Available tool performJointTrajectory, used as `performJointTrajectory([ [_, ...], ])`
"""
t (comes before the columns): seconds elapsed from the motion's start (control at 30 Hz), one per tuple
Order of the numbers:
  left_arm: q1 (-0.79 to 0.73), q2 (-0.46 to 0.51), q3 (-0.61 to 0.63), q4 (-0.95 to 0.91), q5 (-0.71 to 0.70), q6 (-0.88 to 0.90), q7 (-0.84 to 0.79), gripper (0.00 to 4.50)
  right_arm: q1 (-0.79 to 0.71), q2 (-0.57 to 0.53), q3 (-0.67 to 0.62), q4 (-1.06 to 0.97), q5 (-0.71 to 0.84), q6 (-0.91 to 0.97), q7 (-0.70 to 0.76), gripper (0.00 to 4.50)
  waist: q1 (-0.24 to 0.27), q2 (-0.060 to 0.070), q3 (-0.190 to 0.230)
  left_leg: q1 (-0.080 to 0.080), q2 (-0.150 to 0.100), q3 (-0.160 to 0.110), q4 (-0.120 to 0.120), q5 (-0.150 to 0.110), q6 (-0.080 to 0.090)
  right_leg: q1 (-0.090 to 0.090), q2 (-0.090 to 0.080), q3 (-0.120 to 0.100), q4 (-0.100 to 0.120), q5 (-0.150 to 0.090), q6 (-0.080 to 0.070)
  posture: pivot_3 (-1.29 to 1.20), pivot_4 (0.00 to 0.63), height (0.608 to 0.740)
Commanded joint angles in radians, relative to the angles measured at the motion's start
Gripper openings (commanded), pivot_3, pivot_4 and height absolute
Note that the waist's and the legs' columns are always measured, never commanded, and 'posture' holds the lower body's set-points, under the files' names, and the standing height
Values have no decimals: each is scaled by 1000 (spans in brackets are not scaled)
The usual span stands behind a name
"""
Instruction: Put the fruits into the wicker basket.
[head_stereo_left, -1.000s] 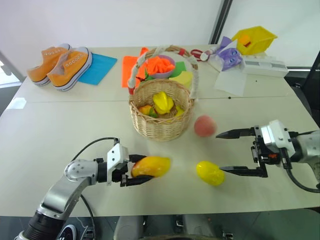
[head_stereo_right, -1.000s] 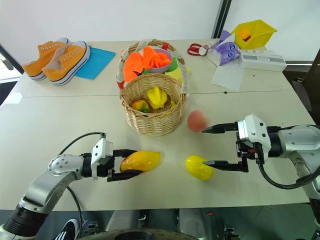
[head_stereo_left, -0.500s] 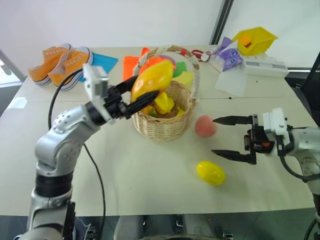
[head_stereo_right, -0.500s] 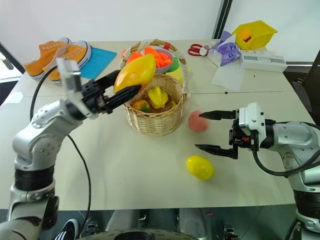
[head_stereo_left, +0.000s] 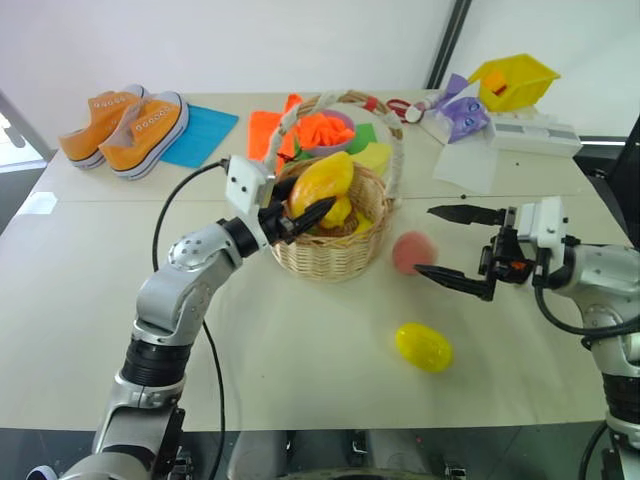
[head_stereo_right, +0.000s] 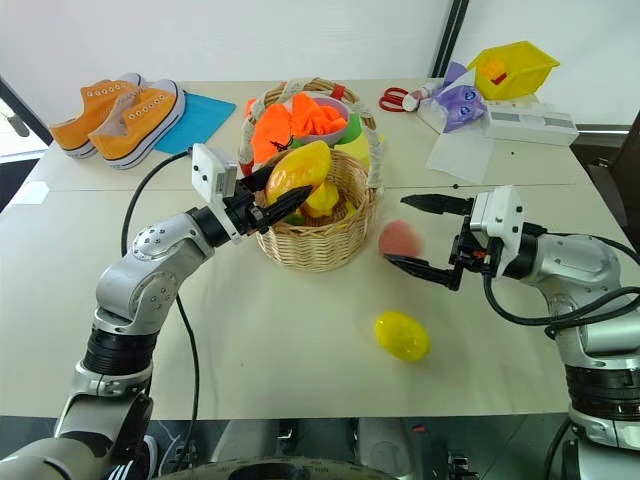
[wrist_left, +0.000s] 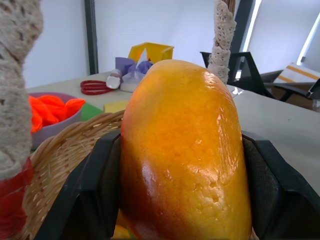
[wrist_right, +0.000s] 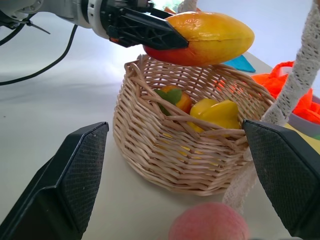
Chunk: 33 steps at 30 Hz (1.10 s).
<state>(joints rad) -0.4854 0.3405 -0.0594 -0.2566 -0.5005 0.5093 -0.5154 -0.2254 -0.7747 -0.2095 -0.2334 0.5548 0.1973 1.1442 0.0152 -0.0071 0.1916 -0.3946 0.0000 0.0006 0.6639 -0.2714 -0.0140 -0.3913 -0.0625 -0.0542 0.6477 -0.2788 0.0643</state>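
My left gripper (head_stereo_left: 314, 196) is shut on the orange-yellow mango (head_stereo_left: 322, 177) and holds it level just above the rim of the wicker basket (head_stereo_left: 335, 255), under its white-wrapped handle (head_stereo_left: 275, 140). In the left wrist view the mango (wrist_left: 185, 150) sits between both pads. The pink peach (head_stereo_left: 410, 250) lies on the table right of the basket. My right gripper (head_stereo_left: 427, 240) is open, its fingertips on either side of the peach's near edge, apart from it. Nearer the front edge lies the yellow lemon (head_stereo_left: 423, 346).
Yellow and orange toy pieces (wrist_right: 215, 112) lie in the basket. Behind it are a purple bowl (head_stereo_left: 327, 130) of orange items and a green and yellow block. Orange shoes (head_stereo_left: 125, 120) and a blue cloth (head_stereo_left: 197, 135) sit far left. A yellow bin (head_stereo_left: 512, 80), scissors, a white box and paper sit far right.
My left arm lifted the mango off the table, swung it over the basket, then lowered it toward the rim. My right gripper moved from beside the lemon to the peach.
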Motion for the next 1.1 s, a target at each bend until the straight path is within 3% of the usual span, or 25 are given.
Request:
performJointTrajectory([
  [0.03,-1,4,20,-37,1,-22,-17,4405,-7,-5,-12,-20,13,-8,3,4500,0,0,0,0,0,0,0,0,0,0,0,0,0,0,0,0,150,740],
  [0.17,27,48,42,-88,-45,7,-75,4405,26,-36,-1,-49,44,61,31,4500,-3,0,0,0,0,0,0,0,0,0,0,0,1,0,0,0,150,740],
  [0.33,159,164,149,-227,-213,-20,-285,4405,174,-193,47,-214,159,296,134,4500,-3,0,0,0,1,0,0,0,0,-1,0,0,0,0,-1,0,150,740],
  [0.57,470,404,311,-310,-268,-103,-609,4405,197,-184,175,-193,-55,174,79,4500,-2,1,0,2,3,0,-1,0,0,0,0,0,-1,-4,-8,0,150,740],
  [0.77,727,413,303,-297,-90,-397,-775,4405,239,-219,204,-82,-178,32,132,4500,0,1,0,-1,2,0,-1,-1,0,0,-2,1,-6,-4,-9,0,150,740],
  [1.07,740,374,267,-234,-48,-530,-768,4405,243,-187,239,-16,-229,-16,128,4500,-3,1,-1,-2,3,0,-2,-1,0,-2,-2,0,-8,-4,-9,0,150,740],
  [1.1,738,372,264,-224,-44,-533,-764,4473,246,-186,241,-7,-234,-16,126,4240,-2,1,-1,-2,3,0,-2,-1,0,-2,-2,0,-8,-4,-9,0,150,740],
])
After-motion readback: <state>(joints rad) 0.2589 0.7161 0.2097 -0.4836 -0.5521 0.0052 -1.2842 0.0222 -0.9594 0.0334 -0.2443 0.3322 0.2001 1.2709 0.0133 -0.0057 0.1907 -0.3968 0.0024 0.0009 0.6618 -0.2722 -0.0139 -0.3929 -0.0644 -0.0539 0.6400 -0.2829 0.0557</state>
